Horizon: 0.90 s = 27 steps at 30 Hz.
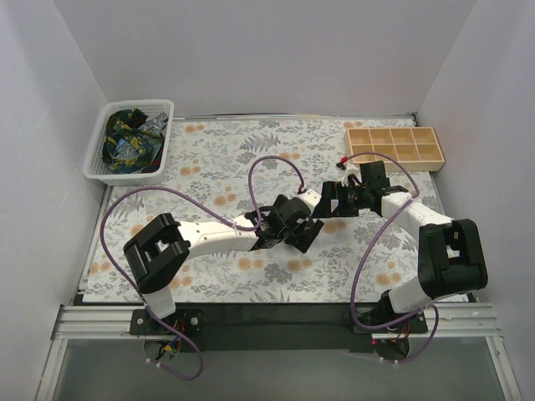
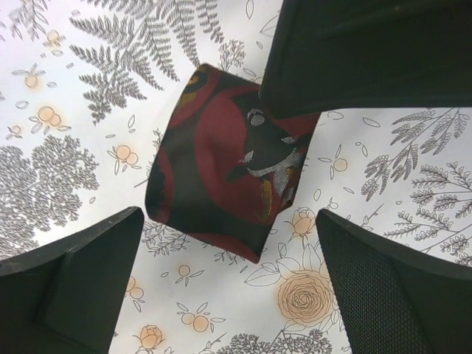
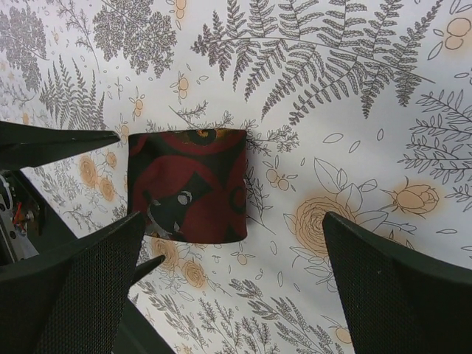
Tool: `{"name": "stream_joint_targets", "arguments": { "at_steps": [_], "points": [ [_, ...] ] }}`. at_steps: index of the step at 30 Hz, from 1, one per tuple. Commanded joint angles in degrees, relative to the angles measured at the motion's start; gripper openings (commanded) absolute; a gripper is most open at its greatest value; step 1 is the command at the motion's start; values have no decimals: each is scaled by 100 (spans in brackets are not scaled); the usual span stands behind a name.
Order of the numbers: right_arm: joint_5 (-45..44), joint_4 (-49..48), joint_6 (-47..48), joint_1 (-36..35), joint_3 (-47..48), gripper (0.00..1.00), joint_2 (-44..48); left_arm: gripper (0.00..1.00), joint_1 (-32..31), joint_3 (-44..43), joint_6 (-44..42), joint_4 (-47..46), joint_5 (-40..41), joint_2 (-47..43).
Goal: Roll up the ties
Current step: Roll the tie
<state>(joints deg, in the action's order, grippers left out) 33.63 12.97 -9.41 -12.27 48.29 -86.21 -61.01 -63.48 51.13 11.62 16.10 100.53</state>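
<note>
Maroon tie lies rolled on the table between left gripper and right gripper, both wide open, empty. This 1 still has to go into the tray (more in the basket); next, pick it up.

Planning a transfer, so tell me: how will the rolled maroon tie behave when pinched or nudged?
The rolled tie is soft fabric, so it would probably squash under a pinch. Nothing visible fastens it, so it may loosen when lifted. It seems to lie on its side, so a nudge could roll it.
</note>
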Motion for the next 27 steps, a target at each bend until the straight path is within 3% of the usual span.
{"name": "stream_joint_targets", "arguments": {
  "at_steps": [1,7,16,27],
  "points": [
    [92,-295,-87,102,-162,93,341,98,-51,-68,-393,-168,122,-552],
    [74,-559,-289,374,-426,93,693,98,-7,-59,-1149,-353,-176,-342],
    [21,-787,-562,709,-883,96,1151,98,476,-454,-1475,-406,-1301,107],
    [197,-1060,-729,788,-1173,97,1168,98,573,-674,-1571,-239,-1794,573]
  ]
}}
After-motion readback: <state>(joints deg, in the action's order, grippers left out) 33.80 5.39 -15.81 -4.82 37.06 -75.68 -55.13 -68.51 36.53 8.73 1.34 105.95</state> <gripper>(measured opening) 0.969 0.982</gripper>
